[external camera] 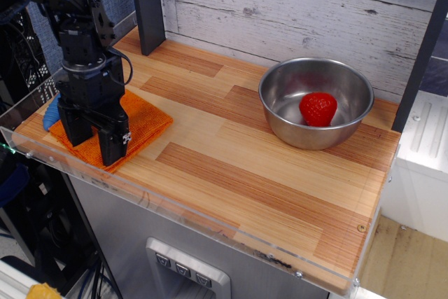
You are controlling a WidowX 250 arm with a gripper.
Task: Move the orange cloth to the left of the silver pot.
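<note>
The orange cloth [140, 122] lies folded at the left front corner of the wooden table. My black gripper [93, 141] is down on the cloth's front left part, jaws open, with one finger [112, 146] near the cloth's front edge and the other [74, 129] at its left side. The gripper hides much of the cloth. The silver pot [316, 101] stands at the back right, well apart from the cloth, with a red strawberry [318, 108] inside it.
A blue object [50, 112] lies just left of the cloth, mostly hidden by the gripper. A dark post [145, 6] stands at the back left. A clear plastic lip [175, 209] runs along the table's front edge.
</note>
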